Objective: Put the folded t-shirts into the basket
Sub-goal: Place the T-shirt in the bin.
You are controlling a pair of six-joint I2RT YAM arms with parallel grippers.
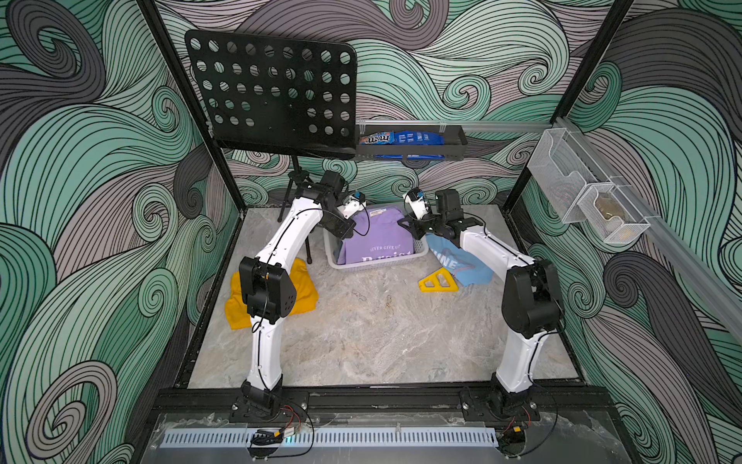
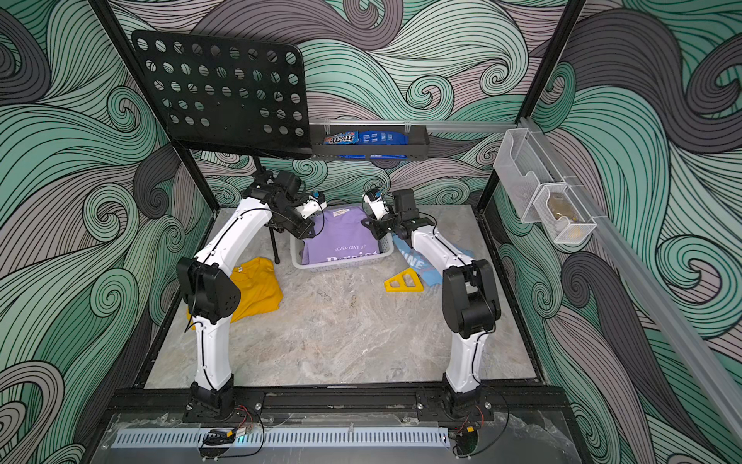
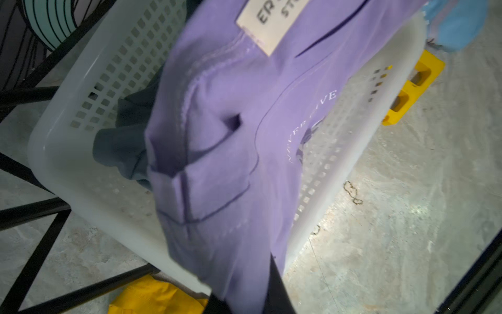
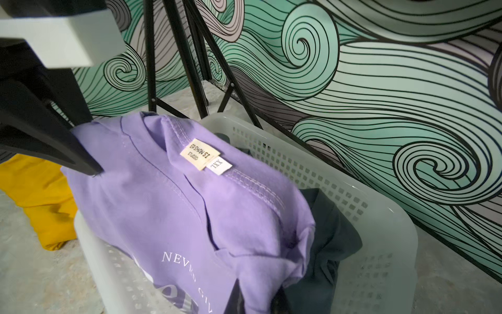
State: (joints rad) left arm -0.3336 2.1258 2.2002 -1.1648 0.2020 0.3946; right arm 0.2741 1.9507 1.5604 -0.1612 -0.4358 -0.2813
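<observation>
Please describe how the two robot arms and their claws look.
The left arm and the right arm have smooth white link shells joined by bulky black joint housings, on black bases. A thin black cable runs along each white link. The left claw and the right claw are black and angular, each behind a white wrist block with a small blue part.

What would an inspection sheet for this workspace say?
surface: marbled tabletop, dark marks mid-table.
job's things: lilac t-shirt held over basket, dark grey t-shirt inside beneath; mustard t-shirt and light blue t-shirt on the tabletop.
clutter: yellow triangular piece beside the light blue t-shirt.
grippers: left gripper and right gripper, jaws shut on the lilac t-shirt.
cables: black leads along left arm and right arm; loose wiring at the front.
surroundings: music stand, snack tray, wire-mesh holders.
</observation>
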